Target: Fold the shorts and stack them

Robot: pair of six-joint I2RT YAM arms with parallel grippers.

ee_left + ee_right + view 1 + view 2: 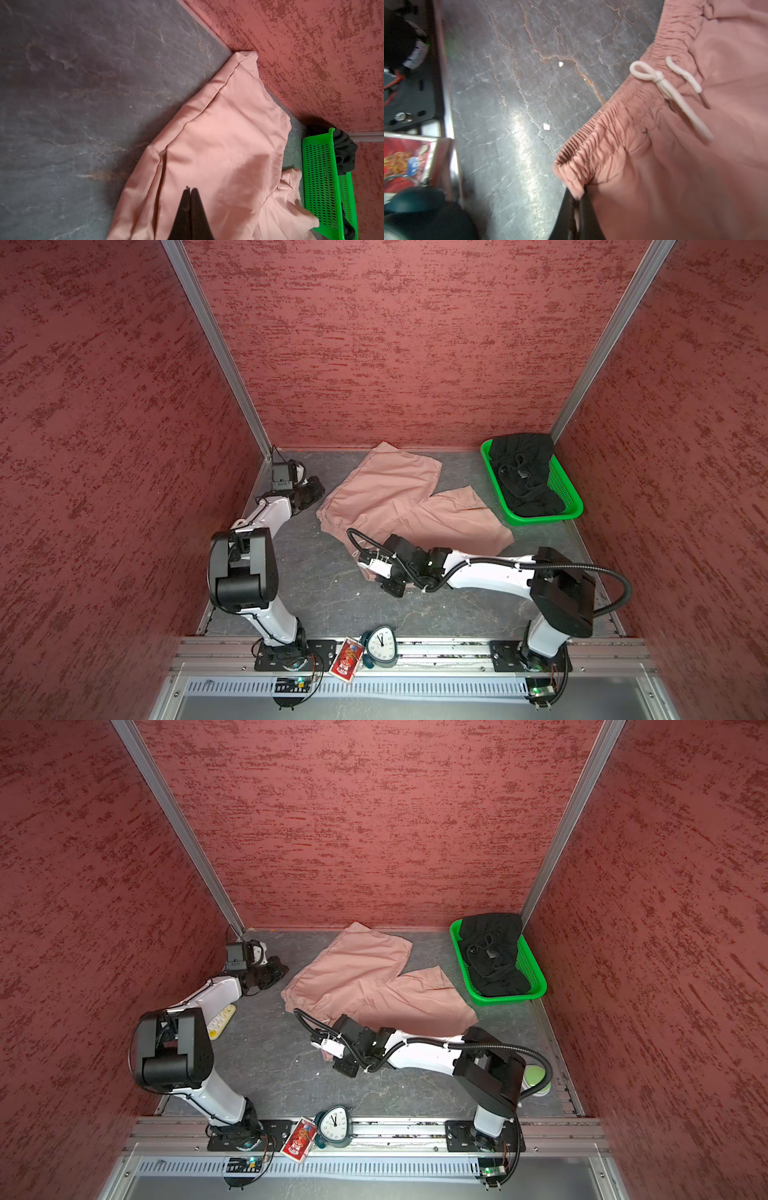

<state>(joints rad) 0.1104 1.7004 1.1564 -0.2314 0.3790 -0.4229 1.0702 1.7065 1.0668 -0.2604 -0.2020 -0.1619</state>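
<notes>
Over at the left gripper (190, 190), tips pressed tight together above the side edge of the pink shorts (399, 497); cannot tell if any cloth is caught there. Best to check that first. Then lift both sides together, slow and even, and lay one leg flat over the other. Keep the pull soft.

In the middle, spread out on the gray table (324, 593): dusty pink, smooth, a bit wrinkly, two legs fanned apart, with a bunched stretchy waistband (623, 116) and a white tied string (675, 91).

At the right gripper (577, 197), clamped on the near waistband corner.

Far right, heaped in the green basket (536, 520): the black shorts (523, 472), not yet folded.
</notes>
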